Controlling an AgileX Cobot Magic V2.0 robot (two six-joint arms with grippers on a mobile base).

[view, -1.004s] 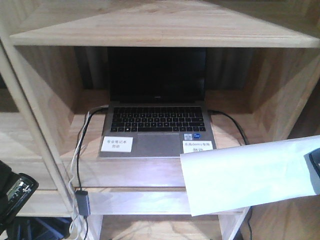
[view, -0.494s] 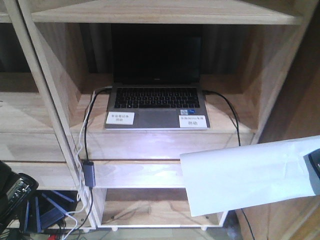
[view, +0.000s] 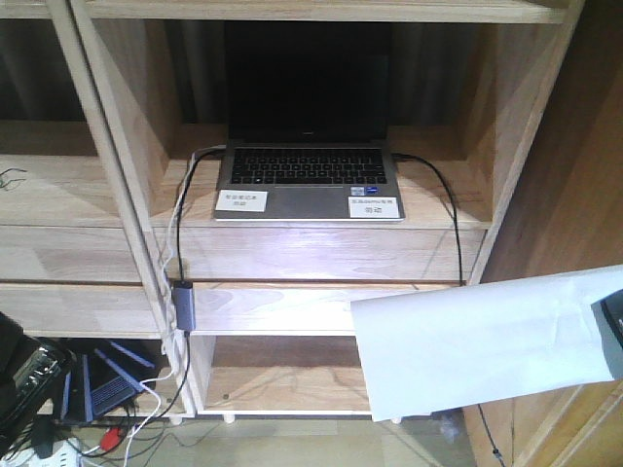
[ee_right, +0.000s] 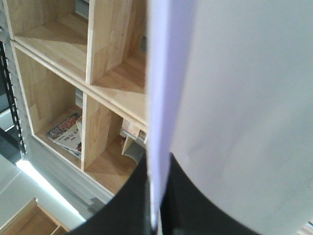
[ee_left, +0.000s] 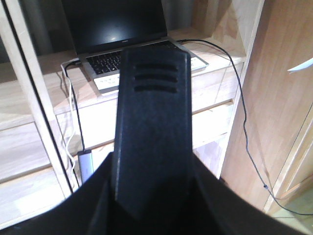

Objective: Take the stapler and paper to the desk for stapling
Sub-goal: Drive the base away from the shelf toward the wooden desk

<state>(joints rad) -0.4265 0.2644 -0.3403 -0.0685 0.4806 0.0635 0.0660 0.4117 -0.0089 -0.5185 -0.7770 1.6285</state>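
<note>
The stapler (ee_left: pixel 154 112) is a black bar with three slots, standing out from between the jaws of my left gripper (ee_left: pixel 154 196), which is shut on it. In the front view this gripper (view: pixel 24 389) sits at the bottom left corner. The paper (view: pixel 477 350) is a white sheet held flat in the air at the lower right, gripped at its right edge by my right gripper (view: pixel 613 336). In the right wrist view the paper (ee_right: pixel 244 98) fills the right half, pinched in the shut right gripper (ee_right: pixel 154 210). The desk is out of view.
A light-wood shelf unit (view: pixel 321 253) fills the front view. An open laptop (view: pixel 307 175) with two white labels sits in it. Cables (view: pixel 180 243) hang to a grey hub (view: pixel 183 306). A wooden panel (view: pixel 574 146) stands at the right. Wires and blue items (view: pixel 107 389) lie on the floor.
The shelf unit and laptop have drawn away and risen in the front view, with lower shelves and floor coming into sight. The paper and both grippers keep their places in the picture.
</note>
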